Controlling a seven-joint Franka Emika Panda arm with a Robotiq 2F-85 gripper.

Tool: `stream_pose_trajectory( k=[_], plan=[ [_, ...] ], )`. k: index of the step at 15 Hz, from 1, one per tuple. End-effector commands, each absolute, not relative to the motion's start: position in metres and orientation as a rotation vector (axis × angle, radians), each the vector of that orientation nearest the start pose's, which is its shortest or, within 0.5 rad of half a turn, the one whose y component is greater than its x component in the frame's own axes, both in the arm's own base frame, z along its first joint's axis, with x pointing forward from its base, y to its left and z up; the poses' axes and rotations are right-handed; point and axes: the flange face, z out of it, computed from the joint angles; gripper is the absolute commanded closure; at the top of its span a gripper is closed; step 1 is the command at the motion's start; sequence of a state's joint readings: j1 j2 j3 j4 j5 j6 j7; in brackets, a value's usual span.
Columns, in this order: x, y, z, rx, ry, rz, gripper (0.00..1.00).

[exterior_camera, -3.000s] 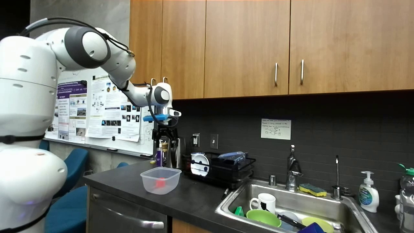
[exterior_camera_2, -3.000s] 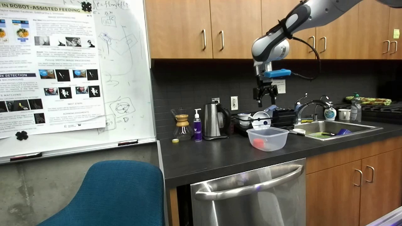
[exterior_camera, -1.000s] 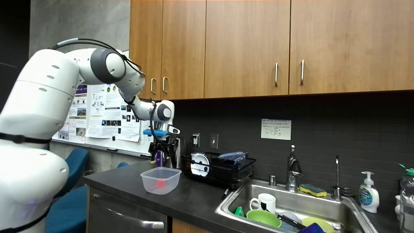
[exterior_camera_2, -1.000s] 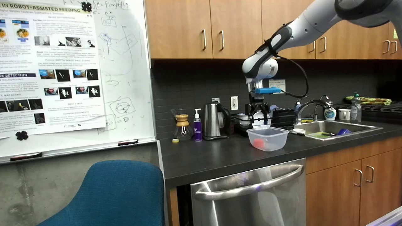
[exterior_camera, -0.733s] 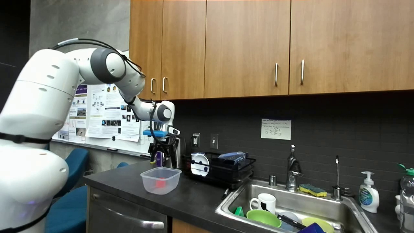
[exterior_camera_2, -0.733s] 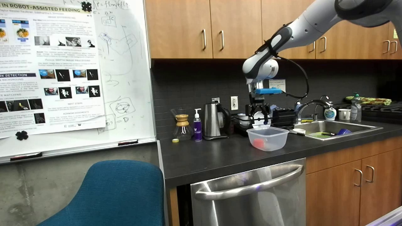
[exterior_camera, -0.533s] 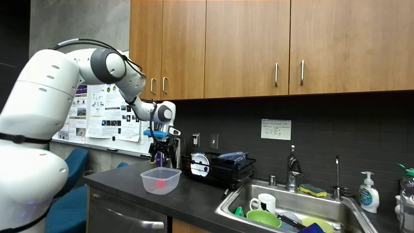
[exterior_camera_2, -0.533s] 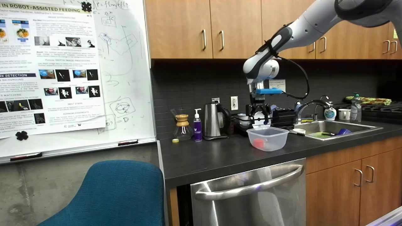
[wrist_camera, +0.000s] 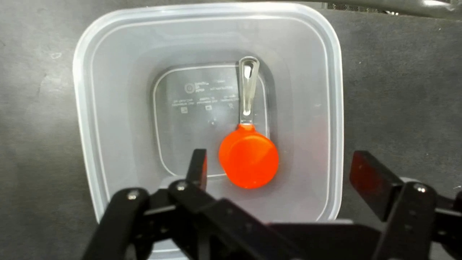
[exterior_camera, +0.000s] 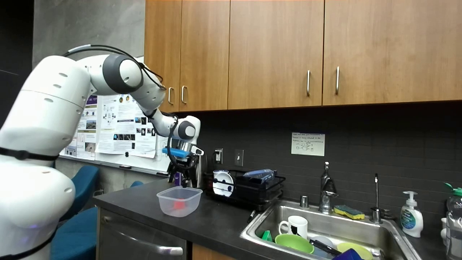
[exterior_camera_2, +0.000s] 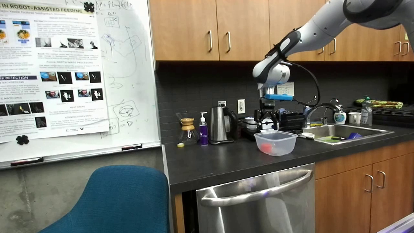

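Note:
My gripper is open and points down just above and behind the clear plastic container in an exterior view. Nothing is between the fingers that they touch. In the wrist view, the left finger hangs over the inside of the container, while the right finger is outside its right rim. An orange-red measuring cup lies on the container's floor, its pale clear handle pointing away from the gripper. The cup's round end sits nearer the left finger. The fingertips are above the rim.
Behind the container stand a steel kettle, a purple pump bottle and a glass carafe. A black dish rack borders the metal sink, which holds several dishes. Wooden cabinets hang above the counter.
Over three seconds the arm has come down close to the container. During the last half second the gripper shifted slightly right and lower in both exterior views. Container and cup have not moved.

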State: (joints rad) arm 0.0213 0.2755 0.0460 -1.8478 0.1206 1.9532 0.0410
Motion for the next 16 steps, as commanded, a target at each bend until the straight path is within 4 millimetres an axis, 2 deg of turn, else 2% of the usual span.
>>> stream_pose_trajectory(
  k=[1,6,9,13,16],
  plan=[
    [0.604,0.034,0.360,-3.014,0.055,0.243,0.00],
    [0.606,0.012,0.356,-3.069,0.090,0.261,0.00],
    [0.606,0.006,0.354,-3.120,0.081,0.289,0.00],
    [0.608,0.020,0.347,-3.126,0.027,0.297,0.00],
    [0.611,0.043,0.342,-3.129,-0.028,0.309,0.00]
  ],
)
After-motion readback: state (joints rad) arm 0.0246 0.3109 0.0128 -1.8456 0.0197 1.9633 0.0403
